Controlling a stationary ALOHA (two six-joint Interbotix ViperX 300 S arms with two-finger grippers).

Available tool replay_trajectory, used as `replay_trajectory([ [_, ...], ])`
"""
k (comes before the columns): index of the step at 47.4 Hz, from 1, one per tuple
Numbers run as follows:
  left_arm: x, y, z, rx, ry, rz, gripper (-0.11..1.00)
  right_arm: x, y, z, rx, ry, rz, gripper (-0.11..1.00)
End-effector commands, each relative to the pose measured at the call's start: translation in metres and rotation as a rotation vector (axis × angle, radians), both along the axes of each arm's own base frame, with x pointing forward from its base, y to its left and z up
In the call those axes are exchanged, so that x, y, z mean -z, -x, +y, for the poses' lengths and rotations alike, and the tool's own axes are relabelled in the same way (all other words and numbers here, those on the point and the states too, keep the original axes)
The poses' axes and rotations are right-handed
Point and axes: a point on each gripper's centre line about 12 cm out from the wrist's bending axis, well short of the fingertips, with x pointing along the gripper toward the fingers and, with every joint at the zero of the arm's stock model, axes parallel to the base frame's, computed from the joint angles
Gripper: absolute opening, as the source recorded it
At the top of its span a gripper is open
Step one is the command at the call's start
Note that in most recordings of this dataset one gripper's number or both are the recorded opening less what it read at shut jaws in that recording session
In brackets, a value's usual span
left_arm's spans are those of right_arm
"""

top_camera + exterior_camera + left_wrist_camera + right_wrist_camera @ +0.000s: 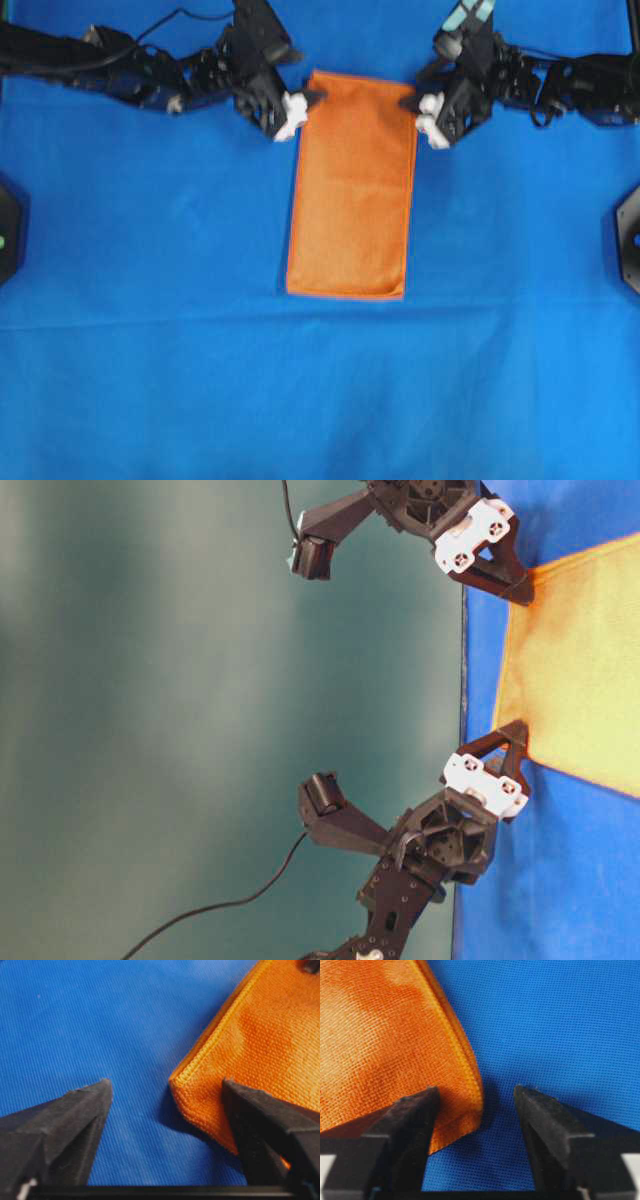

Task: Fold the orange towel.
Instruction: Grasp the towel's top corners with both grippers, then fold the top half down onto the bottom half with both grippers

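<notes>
While a blue cloth (150,300) covers the whole tabletop, the orange towel (352,185) lies flat on it a little above the middle of the overhead view, already folded into a tall narrow rectangle with its long sides running away from the arms and a thin stitched hem along its edges. Both black arms reach in from the top of that view, one from each side, and meet the towel at its two upper corners. The left gripper (300,108) sits at the upper left corner; its wrist camera shows the two dark fingers (75,1120) spread apart, one on bare blue cloth and the other over the orange fabric, with the towel's corner lying between them and not pinched. The right gripper (420,112) sits at the upper right corner in mirror fashion; its wrist camera shows the fingers (410,1125) likewise parted, one over the towel and one over the blue cloth, the hemmed corner between them and free. From table level, the fingertips of both grippers are down at the towel's near edge. A black cable (230,900) trails from the arm in the lower part of that view.
</notes>
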Motion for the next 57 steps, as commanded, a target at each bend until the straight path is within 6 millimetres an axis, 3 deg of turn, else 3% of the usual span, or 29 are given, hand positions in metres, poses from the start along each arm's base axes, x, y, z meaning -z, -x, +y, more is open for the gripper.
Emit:
replay_trajectory([
  [1,-0.008,-0.002,0.005,-0.009,-0.009,-0.021,0.74,-0.010,-0.005,-0.004,-0.008,0.027,-0.030,0.57],
  [4,-0.007,-0.002,0.003,-0.002,-0.011,-0.017,0.59,-0.010,-0.006,-0.003,-0.022,0.033,-0.028,0.44],
  [10,-0.005,-0.002,-0.001,0.008,-0.010,-0.012,0.22,-0.011,-0.008,-0.001,-0.039,0.044,-0.036,0.07],
  [15,-0.004,-0.001,-0.004,0.014,-0.008,-0.006,0.02,-0.013,-0.009,-0.002,-0.041,0.050,-0.048,0.03],
  [28,-0.008,0.003,-0.008,0.018,-0.008,-0.005,0.01,-0.019,-0.015,-0.007,-0.038,0.062,-0.065,0.03],
  [37,-0.025,0.007,0.003,-0.006,-0.030,-0.038,0.01,-0.029,-0.020,-0.016,-0.026,0.082,-0.087,0.03],
  [57,-0.033,0.008,0.017,-0.001,-0.093,-0.031,0.01,-0.035,-0.019,-0.029,0.000,0.099,-0.095,0.03],
])
